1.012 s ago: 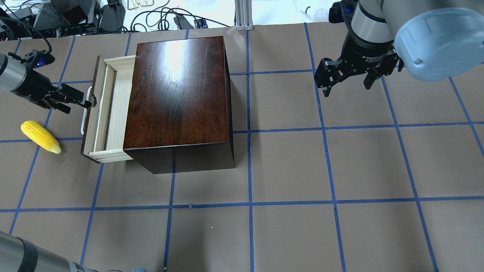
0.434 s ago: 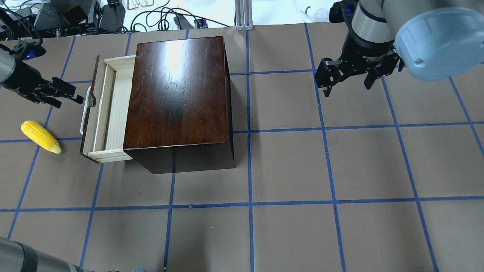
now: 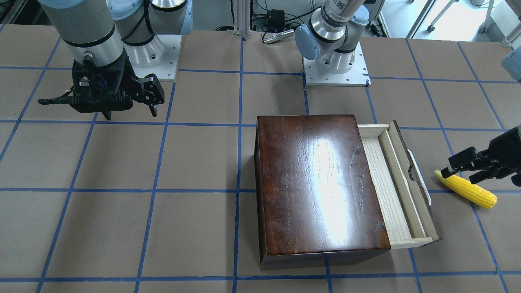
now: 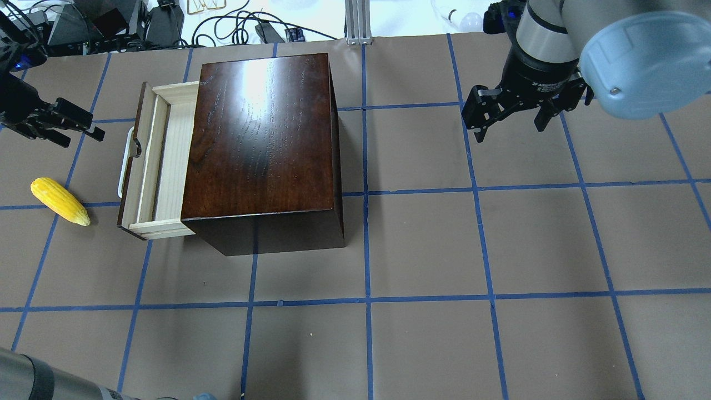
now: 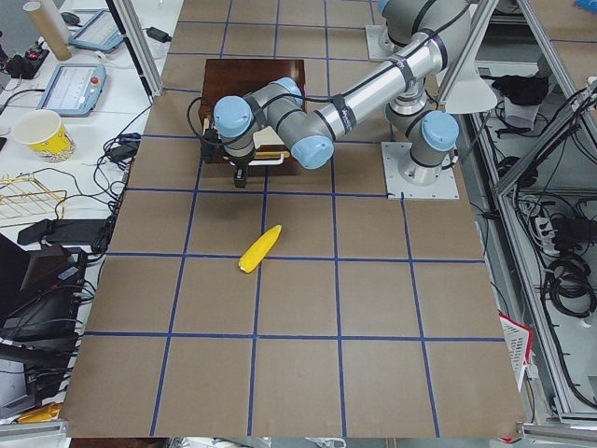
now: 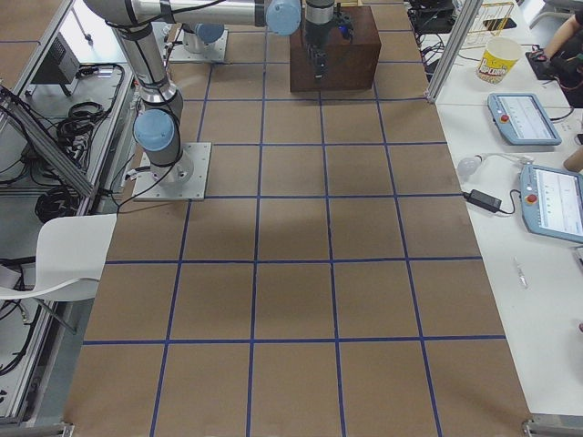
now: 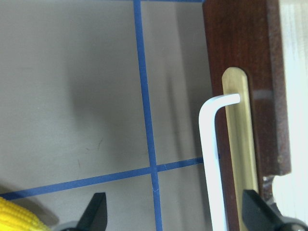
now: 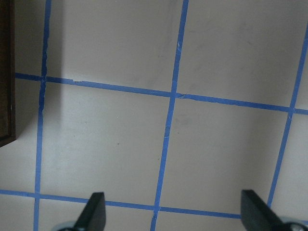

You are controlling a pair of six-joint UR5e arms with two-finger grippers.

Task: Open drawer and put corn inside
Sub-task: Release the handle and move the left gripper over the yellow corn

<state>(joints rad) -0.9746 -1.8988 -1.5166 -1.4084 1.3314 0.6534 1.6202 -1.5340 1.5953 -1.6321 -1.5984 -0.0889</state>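
Backing off from the white bar handle (image 4: 123, 166), the left gripper (image 4: 83, 136) is now sitting still close to it, a little higher than 1 second ago. The drawer (image 4: 158, 161), the corn (image 4: 60, 201) and the right gripper (image 4: 511, 130) are staying where they were.

From the front, the drawer (image 3: 390, 187) is standing partly pulled out of the glossy dark wooden box (image 3: 317, 183), its pale grained tray showing. The corn (image 3: 466, 189), yellow, ridged and tapered, is lying on the brown paper just right of the handle (image 3: 419, 175), under the left gripper (image 3: 462, 173). The right gripper (image 3: 97, 108) is hovering far left, fingers spread. A code label (image 3: 340, 5) is showing on the left arm, too small to read.

Overhead, the box (image 4: 264, 139) is reflecting a bright glare. White print on the right wrist is too small to read.

From the left end, the corn (image 5: 259, 249) is lying near the left gripper (image 5: 241, 173).

From the right end, the box (image 6: 332, 45) is sitting far off.

At the left wrist, the left gripper (image 7: 178, 216) is spreading its 2 fingers wide around nothing, with the rounded handle (image 7: 211, 159) and a corn corner (image 7: 14, 216) in view.

At the right wrist, the right gripper (image 8: 175, 216) is likewise gaping wide over blue tape lines (image 8: 168, 120).
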